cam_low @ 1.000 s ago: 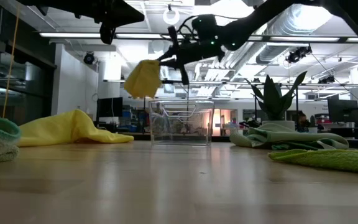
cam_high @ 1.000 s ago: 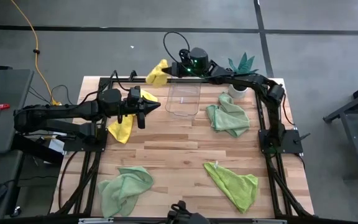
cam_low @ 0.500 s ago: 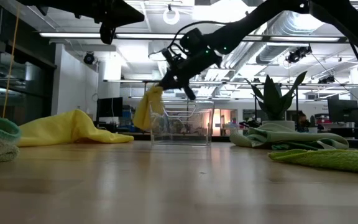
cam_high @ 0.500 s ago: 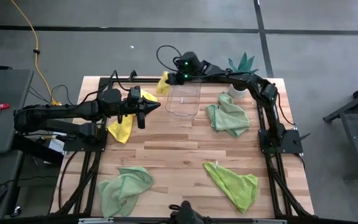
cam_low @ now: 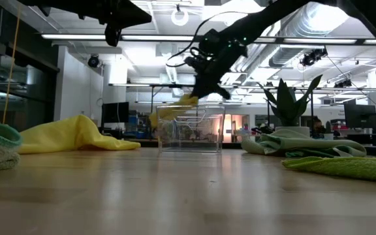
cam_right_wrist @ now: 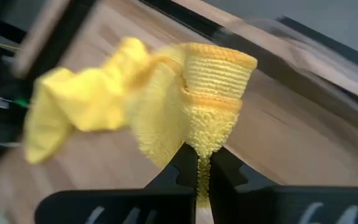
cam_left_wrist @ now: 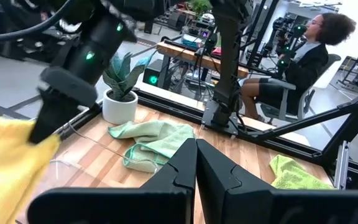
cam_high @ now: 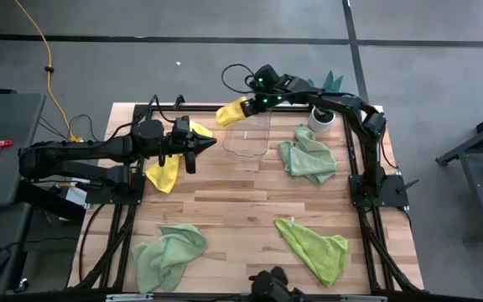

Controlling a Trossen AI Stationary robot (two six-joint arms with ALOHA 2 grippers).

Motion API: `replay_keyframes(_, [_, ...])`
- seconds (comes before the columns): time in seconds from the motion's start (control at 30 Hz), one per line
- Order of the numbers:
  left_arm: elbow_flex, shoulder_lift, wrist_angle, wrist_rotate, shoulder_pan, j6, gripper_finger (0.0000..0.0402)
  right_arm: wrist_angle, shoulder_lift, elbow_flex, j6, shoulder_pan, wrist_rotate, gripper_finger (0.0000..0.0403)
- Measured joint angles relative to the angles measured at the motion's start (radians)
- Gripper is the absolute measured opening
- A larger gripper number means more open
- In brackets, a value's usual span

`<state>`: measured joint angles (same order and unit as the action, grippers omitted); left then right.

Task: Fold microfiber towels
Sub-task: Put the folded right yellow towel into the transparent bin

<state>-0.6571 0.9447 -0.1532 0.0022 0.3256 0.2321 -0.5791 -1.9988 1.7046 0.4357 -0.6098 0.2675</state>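
A bunched yellow microfiber towel is pinched between the closed fingers of the right gripper, held in the air just beside the far rim of the clear plastic bin. In the right wrist view the cloth is seen folded over on itself and clamped at its folded edge, the rest trailing away from the fingers; a grip of that kind is judged to keep the bundle together while it is carried, probably toward the bin below it.

The left gripper is held above the table with its fingers pressed together on nothing, pointed toward the bin. A second yellow towel lies crumpled on the wood beneath and behind that gripper, seemingly left within easy reach as a later item.

Farther from both grippers, a pale mint towel lies just to the right of the bin, near the potted plant. Another mint towel and a lime green towel lie unfolded at the near edge of the table, well apart from either arm, apparently awaiting their turn.
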Motion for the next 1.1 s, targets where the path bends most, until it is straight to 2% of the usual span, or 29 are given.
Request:
replay_keyframes(0.13, [0.0, 0.0, 0.0, -0.025, 0.0, 0.0, 0.0, -0.087, 0.01, 0.0, -0.025, -0.005, -0.074, 0.0])
replay_keyframes(0.43, [0.0, 0.0, 0.0, -0.04, 0.0, 0.0, 0.0, -0.101, -0.047, 0.0, 0.044, 0.033, -0.215, 0.0])
replay_keyframes(0.73, [0.0, 0.0, 0.0, -0.04, 0.0, 0.0, 0.0, -0.133, -0.106, 0.0, 0.204, 0.052, -0.342, 0.0])
replay_keyframes(0.93, [0.0, 0.0, 0.001, -0.04, 0.0, 0.0, 0.0, -0.152, -0.112, 0.0, 0.272, 0.054, -0.352, 0.0])
replay_keyframes(1.1, [0.0, 0.0, 0.01, -0.04, 0.0, 0.0, 0.0, -0.178, -0.115, 0.0, 0.372, 0.056, -0.418, 0.0])
